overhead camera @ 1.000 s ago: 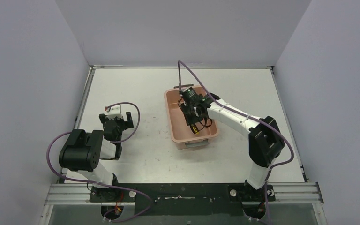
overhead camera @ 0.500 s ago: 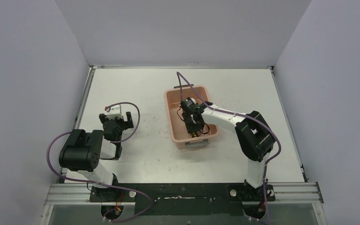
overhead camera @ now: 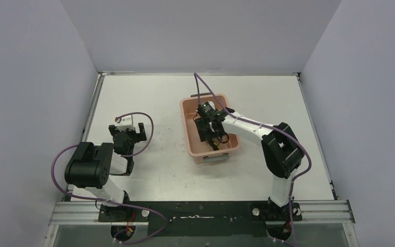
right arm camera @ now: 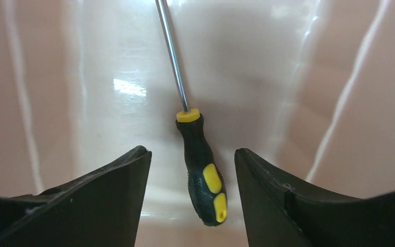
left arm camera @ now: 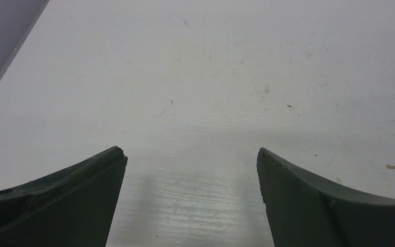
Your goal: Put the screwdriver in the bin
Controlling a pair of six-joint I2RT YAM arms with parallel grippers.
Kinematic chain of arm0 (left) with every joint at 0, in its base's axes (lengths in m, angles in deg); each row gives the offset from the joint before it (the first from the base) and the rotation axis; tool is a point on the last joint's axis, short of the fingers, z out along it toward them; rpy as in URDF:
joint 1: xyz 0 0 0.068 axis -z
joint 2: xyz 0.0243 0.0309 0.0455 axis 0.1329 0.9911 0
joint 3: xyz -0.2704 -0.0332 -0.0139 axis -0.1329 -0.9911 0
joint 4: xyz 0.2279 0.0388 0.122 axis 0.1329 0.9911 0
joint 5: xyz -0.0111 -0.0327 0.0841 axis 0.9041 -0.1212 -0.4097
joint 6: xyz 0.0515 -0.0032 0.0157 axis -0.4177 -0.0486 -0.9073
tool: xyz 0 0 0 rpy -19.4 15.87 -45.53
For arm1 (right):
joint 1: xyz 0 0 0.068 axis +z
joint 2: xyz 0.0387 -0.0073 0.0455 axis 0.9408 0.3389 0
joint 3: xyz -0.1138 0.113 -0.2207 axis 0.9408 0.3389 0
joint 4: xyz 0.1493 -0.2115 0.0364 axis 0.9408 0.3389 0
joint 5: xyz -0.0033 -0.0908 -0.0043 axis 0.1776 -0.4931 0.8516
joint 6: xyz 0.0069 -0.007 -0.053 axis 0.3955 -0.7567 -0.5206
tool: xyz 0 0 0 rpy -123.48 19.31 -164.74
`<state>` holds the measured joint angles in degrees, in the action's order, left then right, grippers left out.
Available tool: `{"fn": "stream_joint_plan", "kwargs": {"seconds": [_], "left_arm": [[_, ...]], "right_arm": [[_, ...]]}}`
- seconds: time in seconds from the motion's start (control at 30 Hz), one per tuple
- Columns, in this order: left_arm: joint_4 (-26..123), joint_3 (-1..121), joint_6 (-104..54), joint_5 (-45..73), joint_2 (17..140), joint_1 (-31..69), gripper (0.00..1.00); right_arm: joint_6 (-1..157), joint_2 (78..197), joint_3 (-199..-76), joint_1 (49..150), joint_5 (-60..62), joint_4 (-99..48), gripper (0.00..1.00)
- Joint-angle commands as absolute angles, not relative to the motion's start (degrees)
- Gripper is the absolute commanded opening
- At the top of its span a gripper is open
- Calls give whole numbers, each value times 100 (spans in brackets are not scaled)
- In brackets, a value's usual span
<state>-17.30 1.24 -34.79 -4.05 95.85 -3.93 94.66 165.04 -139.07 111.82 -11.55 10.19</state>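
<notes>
The salmon-pink bin (overhead camera: 191, 135) stands right of the table's middle. The screwdriver (right arm camera: 203, 170), black-and-yellow handle and thin metal shaft, lies on the bin's floor (right arm camera: 108, 62), free of my fingers. My right gripper (right arm camera: 191, 154) is open just above it, one finger on each side of the handle without touching. In the top view the right gripper (overhead camera: 211, 135) reaches down into the bin and hides most of the screwdriver. My left gripper (left arm camera: 190, 154) is open and empty over bare table; in the top view the left gripper (overhead camera: 133, 131) sits left of the bin.
The bin's walls (right arm camera: 370, 77) rise close on both sides of my right fingers. A purple cable (overhead camera: 200, 87) loops above the bin's far end. White enclosure walls (overhead camera: 41, 77) surround the table.
My right gripper has lowered into the bin and opened, letting go of the screwdriver, which now lies on the bin's floor. The left arm has not moved.
</notes>
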Motion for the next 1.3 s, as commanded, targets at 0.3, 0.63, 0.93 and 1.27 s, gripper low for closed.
{"fn": "stream_joint_plan", "kwargs": {"seconds": [0.3,0.63,0.93,1.27], "left_arm": [[-1959,235,-3513,-415,9585,-377,97],[-1950,235,-3514,-424,9582,-368,97],[-1958,235,-3515,-424,9577,-373,97],[-1965,235,-3519,-424,9591,-369,97]], "right_arm": [[8603,14259,-14446,10918,-1624,608,100],[8516,12637,-12430,8943,-1624,-957,100],[8559,11810,-10050,7149,-935,-2712,100],[8416,11282,-8211,7029,-999,-4536,100]]}}
